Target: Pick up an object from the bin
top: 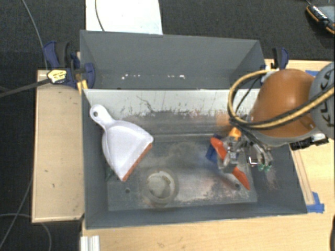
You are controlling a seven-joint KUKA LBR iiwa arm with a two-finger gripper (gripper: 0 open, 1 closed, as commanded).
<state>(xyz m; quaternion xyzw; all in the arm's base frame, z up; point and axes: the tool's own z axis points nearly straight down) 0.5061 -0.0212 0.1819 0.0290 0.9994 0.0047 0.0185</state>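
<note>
grey metal bin [97, 192] seen from above, the arm entering from 3 o'clock. the gripper [230, 160] hangs low over the bin floor at about 3 o'clock, beneath the arm's orange cover [285, 103] and its looped cables. just beside it, toward 9 o'clock, lies a small orange and blue piece [213, 148]. an orange strip [241, 178] pokes out from under the gripper toward 5 o'clock. whether these two are one thing, and whether either is touched, cannot be told. whether the gripper is apart or closed cannot be told either. a white dustpan [123, 145] with an orange front edge lies at 9 o'clock, its handle toward 11 o'clock, well apart from the gripper. a pale ring-shaped thing [159, 184] rests on the floor at 7 o'clock.
</note>
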